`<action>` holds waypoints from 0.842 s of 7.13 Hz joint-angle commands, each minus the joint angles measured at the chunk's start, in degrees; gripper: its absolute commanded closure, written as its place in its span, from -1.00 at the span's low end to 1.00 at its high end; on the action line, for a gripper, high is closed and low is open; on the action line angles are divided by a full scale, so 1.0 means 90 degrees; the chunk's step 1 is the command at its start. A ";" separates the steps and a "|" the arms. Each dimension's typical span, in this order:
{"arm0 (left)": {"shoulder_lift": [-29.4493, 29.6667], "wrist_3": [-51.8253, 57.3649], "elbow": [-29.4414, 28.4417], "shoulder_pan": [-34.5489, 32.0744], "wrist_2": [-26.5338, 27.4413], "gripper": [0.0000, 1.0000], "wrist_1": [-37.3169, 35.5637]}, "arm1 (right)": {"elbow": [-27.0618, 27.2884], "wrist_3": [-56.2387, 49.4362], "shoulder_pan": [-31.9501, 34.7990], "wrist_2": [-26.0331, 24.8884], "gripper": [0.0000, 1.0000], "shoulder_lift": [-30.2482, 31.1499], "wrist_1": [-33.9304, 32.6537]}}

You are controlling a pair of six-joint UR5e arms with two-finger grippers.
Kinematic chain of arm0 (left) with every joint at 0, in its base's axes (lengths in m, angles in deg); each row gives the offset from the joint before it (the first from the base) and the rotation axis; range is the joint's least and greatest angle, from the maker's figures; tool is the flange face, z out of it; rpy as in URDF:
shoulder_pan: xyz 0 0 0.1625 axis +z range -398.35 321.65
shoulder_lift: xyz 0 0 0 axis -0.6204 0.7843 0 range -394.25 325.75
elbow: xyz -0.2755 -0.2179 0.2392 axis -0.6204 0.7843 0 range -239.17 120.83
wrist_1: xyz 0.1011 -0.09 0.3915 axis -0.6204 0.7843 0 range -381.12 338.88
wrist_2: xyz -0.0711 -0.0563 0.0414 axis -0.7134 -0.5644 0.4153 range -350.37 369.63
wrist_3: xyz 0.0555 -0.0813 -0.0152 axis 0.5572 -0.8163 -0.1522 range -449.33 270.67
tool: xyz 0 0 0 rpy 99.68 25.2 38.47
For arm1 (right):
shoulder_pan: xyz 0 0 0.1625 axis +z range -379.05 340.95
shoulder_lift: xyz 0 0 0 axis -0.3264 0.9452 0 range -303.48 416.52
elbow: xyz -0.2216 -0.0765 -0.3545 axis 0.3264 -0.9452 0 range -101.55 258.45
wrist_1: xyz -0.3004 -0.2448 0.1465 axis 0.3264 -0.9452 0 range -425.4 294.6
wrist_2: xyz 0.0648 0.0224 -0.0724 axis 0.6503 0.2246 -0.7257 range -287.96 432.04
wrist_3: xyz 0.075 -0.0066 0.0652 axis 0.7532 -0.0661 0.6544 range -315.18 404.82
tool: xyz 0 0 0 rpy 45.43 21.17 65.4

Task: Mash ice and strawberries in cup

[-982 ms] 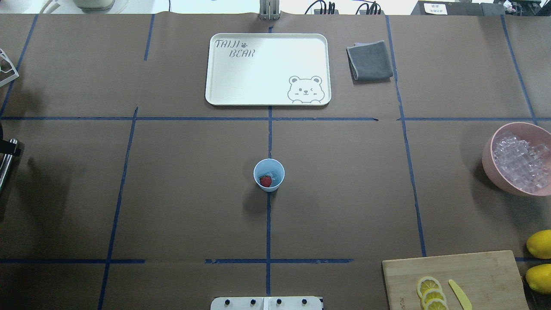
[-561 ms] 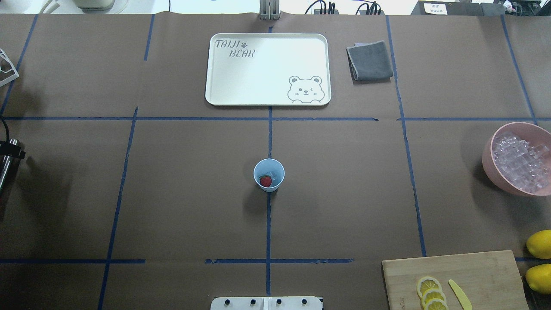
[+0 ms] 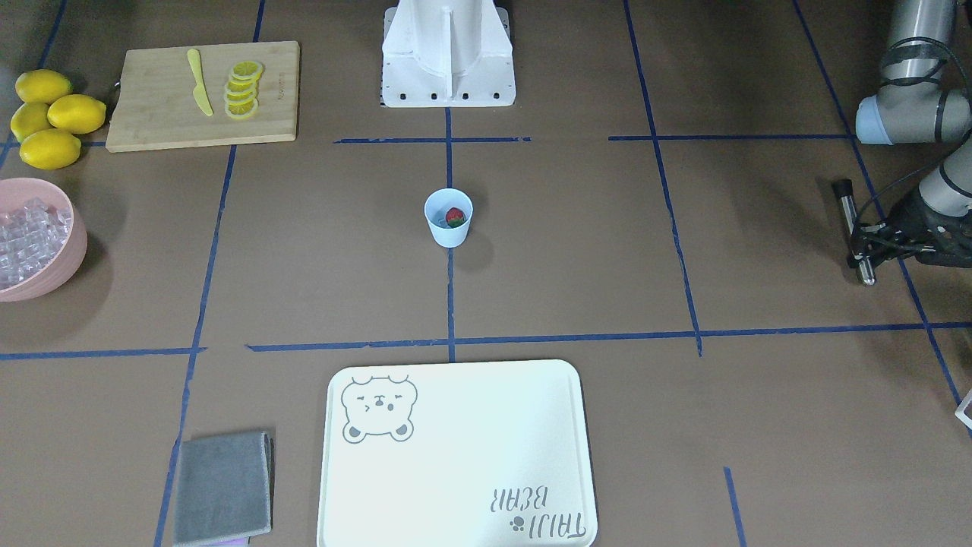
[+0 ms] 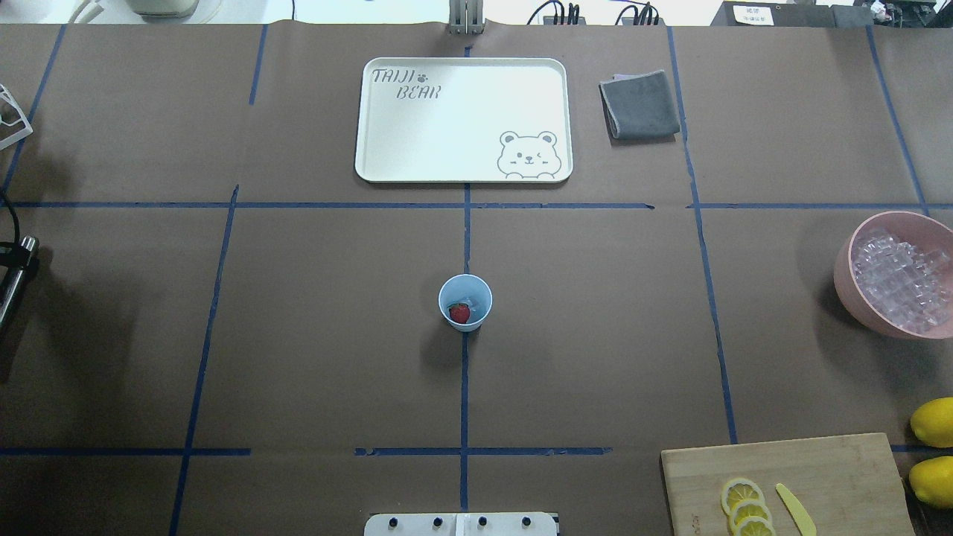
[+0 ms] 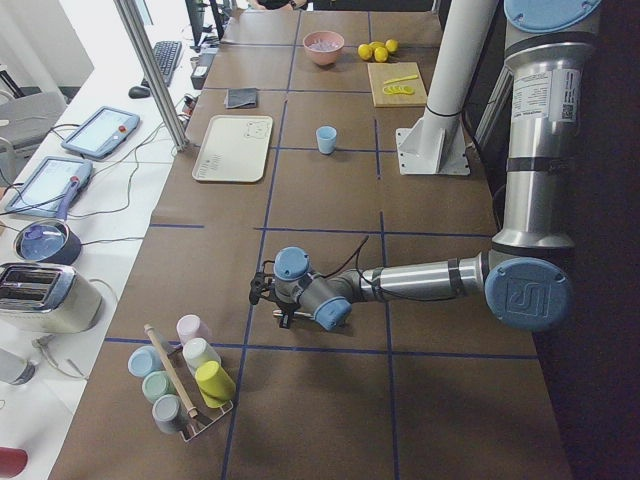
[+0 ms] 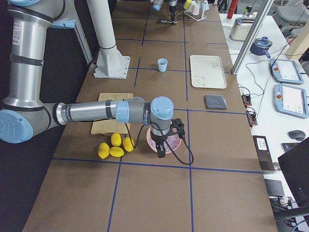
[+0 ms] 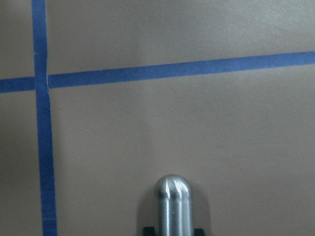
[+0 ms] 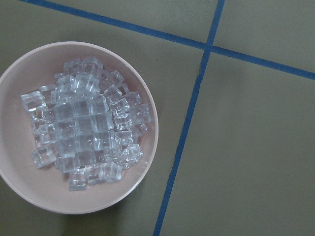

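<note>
The pale-blue cup [image 4: 479,292] stands upright at the table's middle, also in the front view [image 3: 448,232]. Inside lie a red strawberry [image 4: 459,313] [image 3: 455,217] and a clear piece of ice [image 4: 464,302]. More ice [image 4: 901,279] [image 8: 83,128] fills a pink bowl [image 4: 845,275] [image 8: 142,167] at the right edge. My left gripper [image 3: 860,241] is at the far left edge, shut on a metal rod [image 3: 849,213] [image 4: 18,272] [image 7: 173,201] with a rounded tip. My right gripper [image 6: 161,147] hangs over the pink bowl, wide open.
A cream tray [image 4: 461,119] and a folded grey cloth [image 4: 640,104] lie at the far side. A cutting board [image 4: 819,469] with lemon slices [image 4: 744,506] and a yellow knife [image 4: 795,508] sits near right, next to whole lemons [image 4: 934,420]. A rack of cups [image 5: 185,385] stands beyond the left gripper.
The rod in my left gripper has shifted slightly at the table's left edge, its tip a little further right. The cup and bowl have not moved.
</note>
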State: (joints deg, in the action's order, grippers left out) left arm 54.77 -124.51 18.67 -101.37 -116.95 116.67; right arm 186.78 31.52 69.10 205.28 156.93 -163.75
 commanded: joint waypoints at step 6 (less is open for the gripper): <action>0.1345 0.1038 0.1702 0.0000 -0.0066 0.86 0.1474 | -0.0025 0.0013 0.0000 0.0000 -1.00 0.0035 0.0000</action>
State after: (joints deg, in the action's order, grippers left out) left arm 63.39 -115.16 31.89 -101.57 -117.52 127.10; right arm 186.61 31.58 69.10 205.28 157.16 -163.75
